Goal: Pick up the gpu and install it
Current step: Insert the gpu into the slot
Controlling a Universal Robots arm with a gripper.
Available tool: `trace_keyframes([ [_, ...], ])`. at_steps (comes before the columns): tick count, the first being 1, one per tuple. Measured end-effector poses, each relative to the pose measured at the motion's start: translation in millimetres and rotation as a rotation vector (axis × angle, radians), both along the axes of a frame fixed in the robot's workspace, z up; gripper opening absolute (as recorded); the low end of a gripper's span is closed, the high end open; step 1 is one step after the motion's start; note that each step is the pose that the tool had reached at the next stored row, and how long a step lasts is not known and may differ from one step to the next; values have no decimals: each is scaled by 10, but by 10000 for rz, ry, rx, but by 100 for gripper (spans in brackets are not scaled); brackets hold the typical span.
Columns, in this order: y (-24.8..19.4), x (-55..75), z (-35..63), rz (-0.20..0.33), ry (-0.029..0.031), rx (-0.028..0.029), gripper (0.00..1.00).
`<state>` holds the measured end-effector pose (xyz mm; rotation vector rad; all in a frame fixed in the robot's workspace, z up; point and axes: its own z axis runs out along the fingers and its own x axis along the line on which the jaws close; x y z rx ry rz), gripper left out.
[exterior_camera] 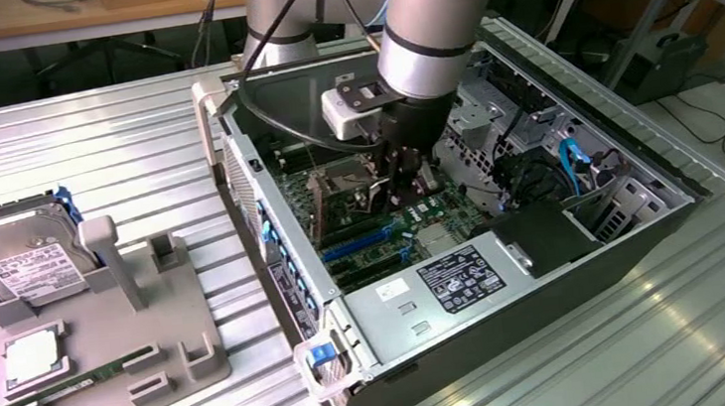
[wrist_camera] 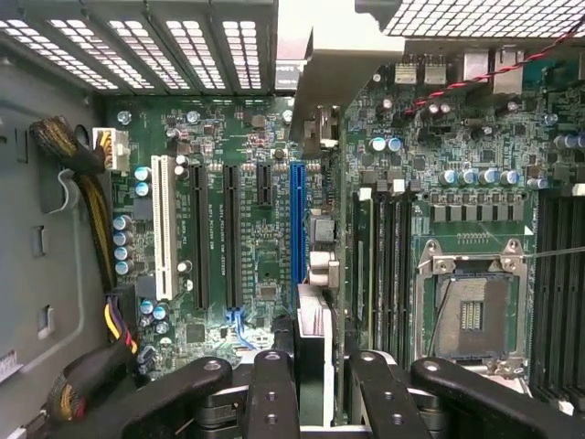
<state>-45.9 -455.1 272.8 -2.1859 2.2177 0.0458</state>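
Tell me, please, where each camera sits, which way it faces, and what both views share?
Exterior view: off the arm, raised, looking down at the open computer case and the parts holder; the arm and gripper reach into the case.
Wrist view: on the wrist, facing the motherboard; the gripper clamps the gpu edge-on.
Shared: the blue slot, motherboard and gripper.

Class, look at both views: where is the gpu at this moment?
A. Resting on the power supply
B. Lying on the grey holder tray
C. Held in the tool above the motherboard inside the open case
C: the tool grips the gpu edge-on over the blue slot inside the case.
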Motion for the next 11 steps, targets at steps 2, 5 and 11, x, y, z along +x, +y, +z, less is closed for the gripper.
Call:
trace_keyframes([
  [2,-3,0,-10,-10,5,-2,28],
  [5,-22,1,-13,-10,5,-1,28],
  [11,-102,-23,-18,-24,3,0,28],
])
